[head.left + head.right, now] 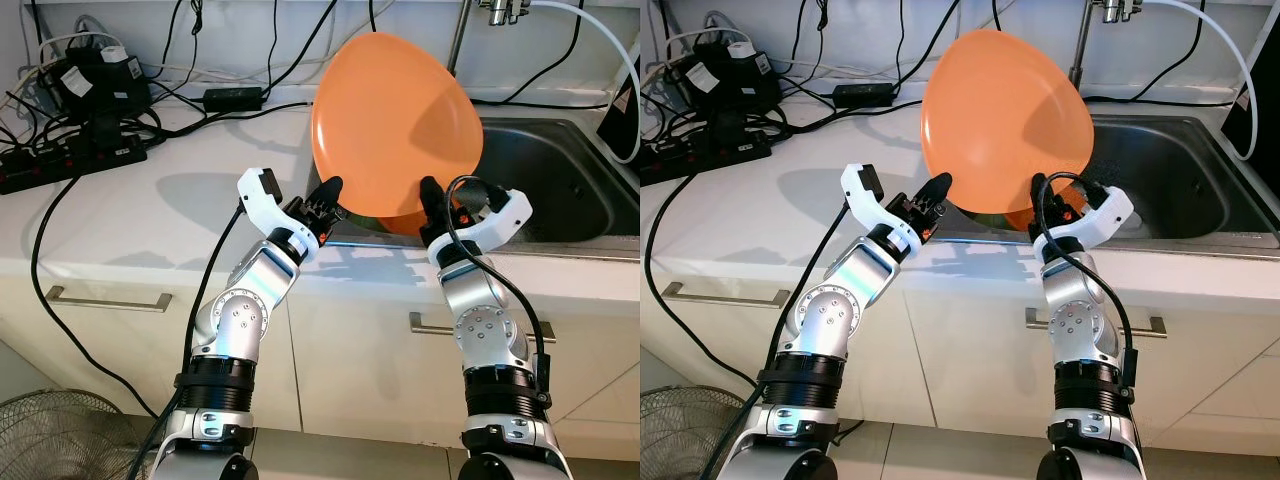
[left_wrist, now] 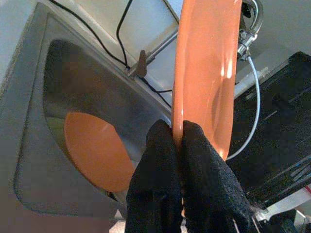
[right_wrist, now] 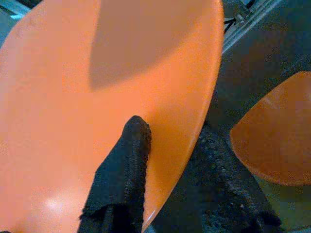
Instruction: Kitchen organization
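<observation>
left eye view is showing both grippers holding an orange plate (image 1: 395,125) upright over the left part of the sink. left gripper (image 1: 325,200) is pinching its lower left rim; right gripper (image 1: 440,215) is gripping the lower right. cables (image 1: 90,100) are lying at the counter's back left.

left wrist view is showing both fingers (image 2: 155,179) clamped together on the plate's edge, a second plate (image 2: 97,150) lying in the sink.

right wrist view is showing one finger (image 3: 124,170) pressing the plate's face, the other behind the rim.
</observation>
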{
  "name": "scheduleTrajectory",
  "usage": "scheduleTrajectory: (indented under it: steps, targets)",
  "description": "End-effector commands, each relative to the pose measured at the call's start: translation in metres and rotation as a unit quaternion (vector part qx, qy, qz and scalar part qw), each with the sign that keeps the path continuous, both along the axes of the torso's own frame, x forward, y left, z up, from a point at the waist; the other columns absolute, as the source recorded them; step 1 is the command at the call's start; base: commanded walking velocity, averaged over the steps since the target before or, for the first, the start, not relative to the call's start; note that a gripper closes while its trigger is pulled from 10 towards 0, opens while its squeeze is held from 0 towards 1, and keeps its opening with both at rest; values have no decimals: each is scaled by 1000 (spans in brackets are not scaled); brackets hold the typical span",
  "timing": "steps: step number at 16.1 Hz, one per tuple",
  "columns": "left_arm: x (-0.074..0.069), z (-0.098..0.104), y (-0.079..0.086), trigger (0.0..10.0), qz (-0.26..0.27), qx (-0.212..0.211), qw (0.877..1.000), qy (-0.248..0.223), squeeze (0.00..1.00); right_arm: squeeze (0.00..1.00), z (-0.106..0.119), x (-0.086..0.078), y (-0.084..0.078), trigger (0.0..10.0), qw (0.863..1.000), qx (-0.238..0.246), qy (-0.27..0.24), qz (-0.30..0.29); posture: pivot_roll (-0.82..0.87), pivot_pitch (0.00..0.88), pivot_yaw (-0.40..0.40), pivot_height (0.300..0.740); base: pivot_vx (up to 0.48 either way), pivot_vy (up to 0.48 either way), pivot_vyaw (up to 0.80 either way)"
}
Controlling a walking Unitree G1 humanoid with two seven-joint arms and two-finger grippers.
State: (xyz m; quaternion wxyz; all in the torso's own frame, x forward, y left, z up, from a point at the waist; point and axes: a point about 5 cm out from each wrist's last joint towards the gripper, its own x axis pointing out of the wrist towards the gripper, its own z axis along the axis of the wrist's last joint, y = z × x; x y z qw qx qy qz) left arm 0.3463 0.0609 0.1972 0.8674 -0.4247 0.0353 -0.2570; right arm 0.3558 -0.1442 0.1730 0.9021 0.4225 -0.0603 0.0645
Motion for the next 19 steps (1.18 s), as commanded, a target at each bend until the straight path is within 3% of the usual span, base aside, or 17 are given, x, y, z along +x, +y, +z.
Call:
scheduleTrajectory:
  steps: [1,10,11,19]
  targets:
    - [-8,6,-21,10000,-23,-33,999,-11,0,0,7,0,-2,0,1000,11,-11,-4,52,15,67,740,0,0,0]
    - [-7,-7,-23,10000,-30,-5,1000,9,0,0,13,0,-7,0,998,62,-25,-7,49,25,65,740,0,0,0]
    - [-8,-8,-24,10000,-33,-4,999,10,1000,0,14,-1,-7,0,997,66,-26,-6,49,25,65,740,0,0,0]
    - [-10,-14,-27,10000,-44,39,998,7,1000,0,16,0,-10,0,995,94,-28,-11,50,25,65,740,0,0,0]
